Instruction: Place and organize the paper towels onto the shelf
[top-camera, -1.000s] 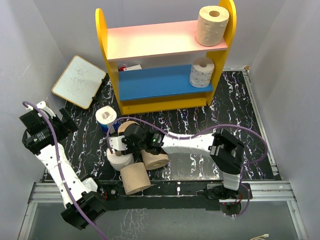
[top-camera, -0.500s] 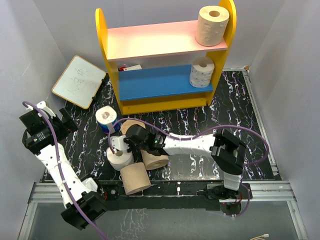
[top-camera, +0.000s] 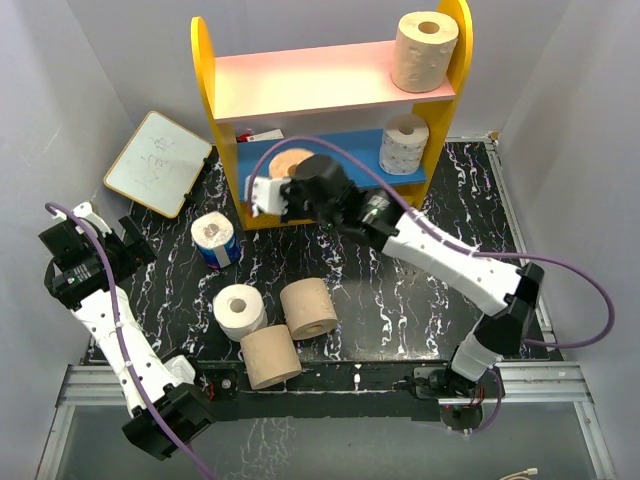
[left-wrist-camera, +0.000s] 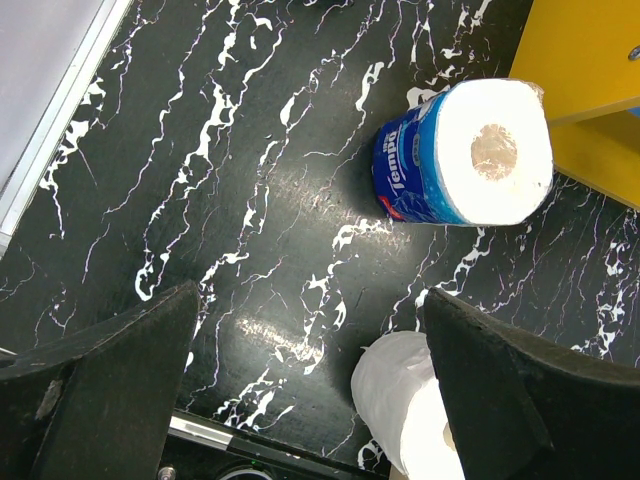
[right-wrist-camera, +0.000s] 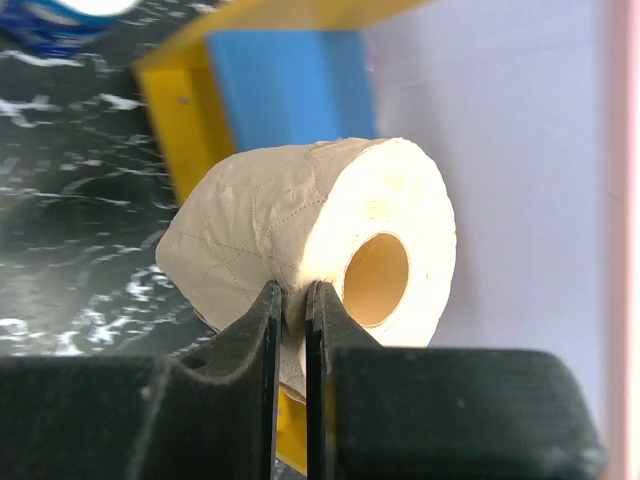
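Only from the right wrist: right gripper (right-wrist-camera: 287, 300) clenched thin on the wall of a tan roll (right-wrist-camera: 320, 250), at the blue board's left end. Only from the left wrist: left gripper (left-wrist-camera: 310, 330) released, wide, over bare floor near the blue-wrapped roll (left-wrist-camera: 465, 155). On the shelf (top-camera: 300, 82): second tan roll (top-camera: 425, 50) on pink, white roll (top-camera: 404, 143) on blue.

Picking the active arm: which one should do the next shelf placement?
Right: the right tool pinches a tan roll at the blue lower board; the left tool is open and empty.
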